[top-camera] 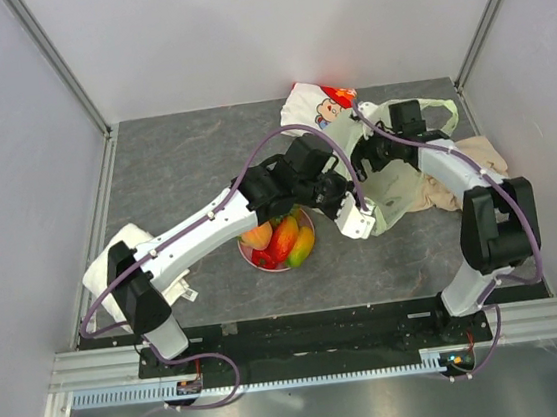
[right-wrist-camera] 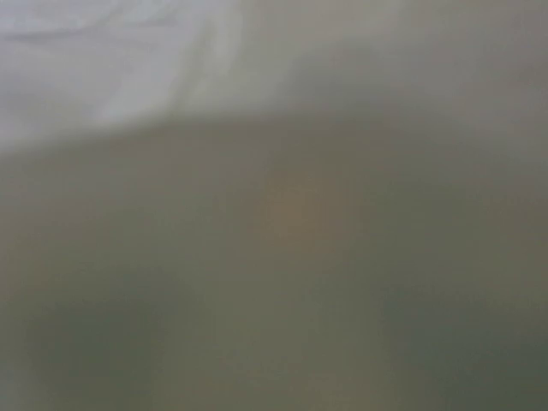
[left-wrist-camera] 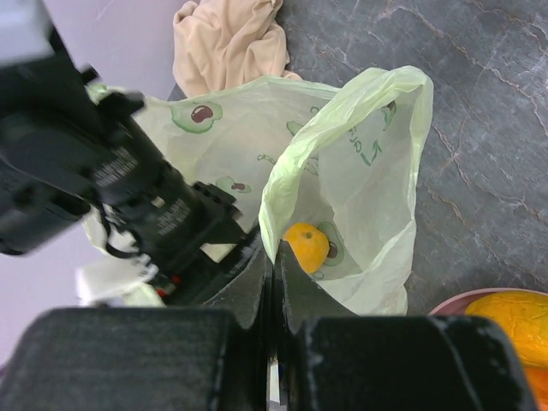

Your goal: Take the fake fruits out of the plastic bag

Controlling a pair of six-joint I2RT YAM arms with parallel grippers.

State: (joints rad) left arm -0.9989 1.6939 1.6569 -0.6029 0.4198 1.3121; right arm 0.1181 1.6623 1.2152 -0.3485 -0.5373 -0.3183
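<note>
Top external view: bag seems nearly emptied, one fruit left.
Open plastic bag (top-camera: 402, 189); beside it pink plate (top-camera: 310, 221) holds several fake fruits (top-camera: 282, 238); inside it, orange (left-wrist-camera: 306, 246). Left gripper (left-wrist-camera: 274, 265) pinches bag's rim; right gripper (top-camera: 371, 156): open, empty.

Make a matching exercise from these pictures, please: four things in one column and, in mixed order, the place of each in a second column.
Things:
1. orange
2. mango
3. beige cloth
4. cartoon pouch

Places:
a. on the pink plate
b. inside the plastic bag
c. at the far edge of the table
d. crumpled, right of the bag

Pairs: 1-b, 2-a, 3-d, 4-c.
</note>
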